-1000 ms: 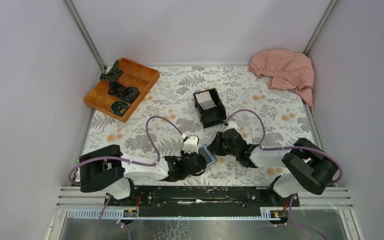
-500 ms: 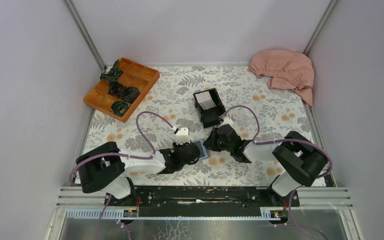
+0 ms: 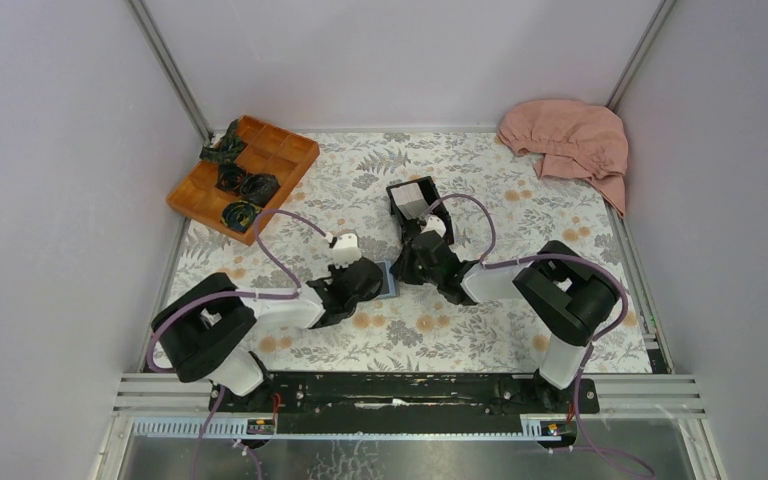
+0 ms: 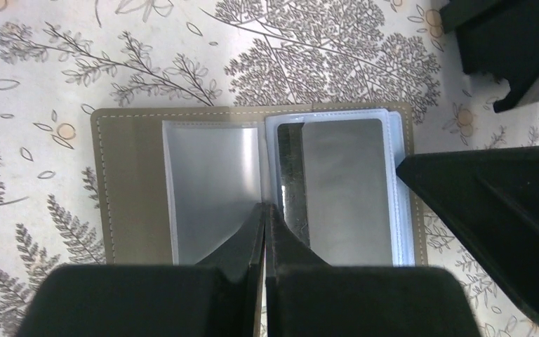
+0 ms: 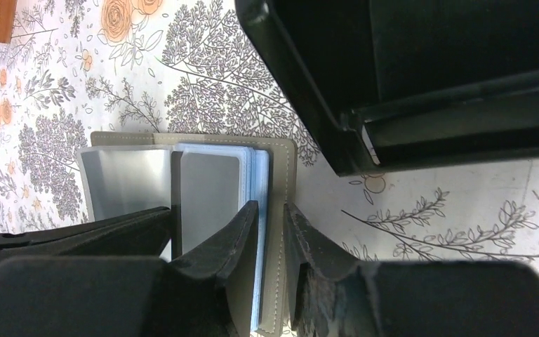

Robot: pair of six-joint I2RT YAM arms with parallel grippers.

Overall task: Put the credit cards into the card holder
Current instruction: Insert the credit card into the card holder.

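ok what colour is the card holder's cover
Greyish tan, with pale stitching along the border; the card holder shows best in the left wrist view.

No text, labels or numbers are readable.

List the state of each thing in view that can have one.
card holder: open, lying flat.
credit cards: inside the black box, not yet in the holder.
black box: open-topped, holding the cards.
left gripper: shut, tips at the holder's fold.
right gripper: slightly open at the card holder's right edge.
orange tray: some compartments hold dark items, others bare.
pink cloth: crumpled in the far right corner.
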